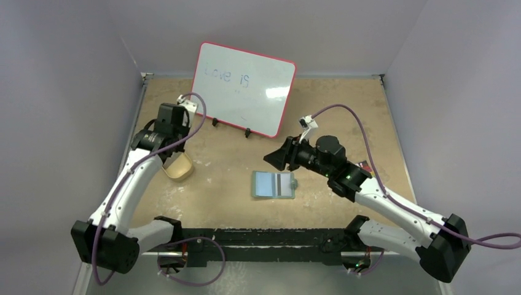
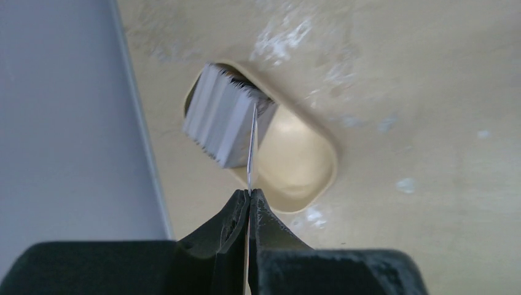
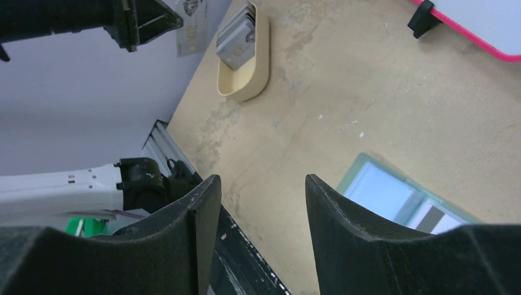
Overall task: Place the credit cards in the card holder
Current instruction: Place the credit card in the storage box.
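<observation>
The sage-green card holder (image 1: 273, 185) lies open mid-table, a pale blue card (image 1: 266, 182) and a dark-striped card (image 1: 282, 183) lying in it; it also shows in the right wrist view (image 3: 368, 169). More credit cards (image 2: 218, 120) stand stacked in a beige tray (image 2: 307, 175). My left gripper (image 2: 250, 192) hangs above that tray, shut on one thin card (image 2: 251, 144) seen edge-on. My right gripper (image 3: 258, 184) is open and empty, hovering just beyond the holder's far left corner (image 1: 273, 158).
A pink-framed whiteboard (image 1: 242, 88) stands propped at the back of the table. Grey walls close in left and right, and the tray (image 1: 178, 169) sits near the left wall. A black rail (image 1: 258, 236) runs along the near edge.
</observation>
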`<state>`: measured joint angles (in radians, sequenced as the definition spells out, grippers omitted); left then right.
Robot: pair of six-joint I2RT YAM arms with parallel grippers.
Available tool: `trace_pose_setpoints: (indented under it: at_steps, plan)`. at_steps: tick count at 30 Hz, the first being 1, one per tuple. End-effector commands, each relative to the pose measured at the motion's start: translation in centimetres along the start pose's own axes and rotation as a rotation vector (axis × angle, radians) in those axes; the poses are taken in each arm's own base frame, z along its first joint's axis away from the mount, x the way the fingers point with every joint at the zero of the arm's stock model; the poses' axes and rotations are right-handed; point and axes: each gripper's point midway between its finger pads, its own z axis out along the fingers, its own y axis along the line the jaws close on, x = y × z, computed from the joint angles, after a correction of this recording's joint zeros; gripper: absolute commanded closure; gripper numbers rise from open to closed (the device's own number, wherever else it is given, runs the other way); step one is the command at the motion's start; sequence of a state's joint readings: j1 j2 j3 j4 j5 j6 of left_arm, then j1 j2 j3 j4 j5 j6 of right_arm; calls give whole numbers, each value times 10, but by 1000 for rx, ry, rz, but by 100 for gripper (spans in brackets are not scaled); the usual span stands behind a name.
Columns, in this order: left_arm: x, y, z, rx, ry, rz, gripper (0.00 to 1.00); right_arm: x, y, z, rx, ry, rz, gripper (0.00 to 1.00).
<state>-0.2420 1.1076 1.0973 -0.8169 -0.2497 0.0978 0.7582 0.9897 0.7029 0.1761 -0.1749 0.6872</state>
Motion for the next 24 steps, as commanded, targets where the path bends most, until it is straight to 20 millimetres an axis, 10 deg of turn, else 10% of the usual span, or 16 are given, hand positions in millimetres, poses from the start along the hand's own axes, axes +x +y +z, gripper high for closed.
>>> trace_pose_setpoints:
  at_steps: [1,24]
  plan:
    - [38,50,14,-254,239,217,100,-16,11,-11,-10,-32,-48,44]
    - [66,21,101,-87,338,430,100,-14,2,-22,51,-25,-54,43]
